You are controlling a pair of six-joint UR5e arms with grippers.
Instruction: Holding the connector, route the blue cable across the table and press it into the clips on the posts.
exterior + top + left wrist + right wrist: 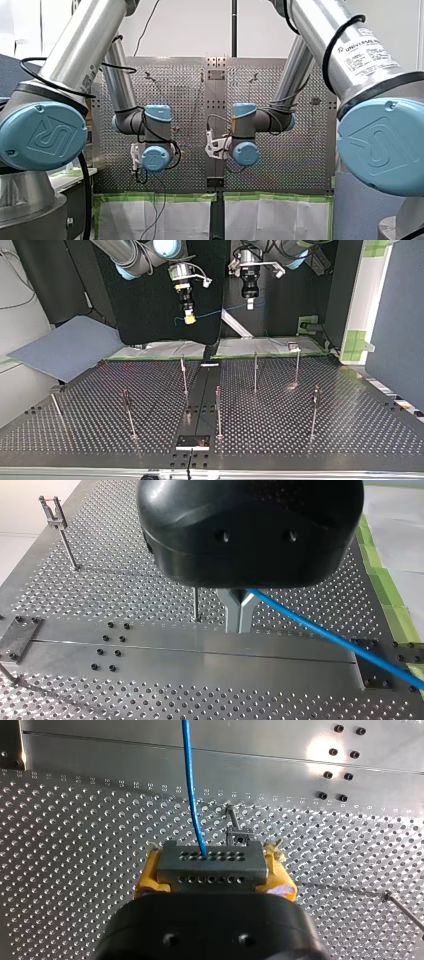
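While gripping with the right end effector (215,872), shut tight on the connector (210,862), and with the left end effector (239,625), pinched together further along, holds the blue cable (325,632) well above the worktop (350,430). Has none of it in the clips (54,511) on the posts (255,372); routing seemingly all ahead.

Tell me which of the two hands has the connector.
My right hand: its yellow pads clamp the grey connector, with the blue cable leaving it. My left hand, with metal fingers, pinches only the cable.
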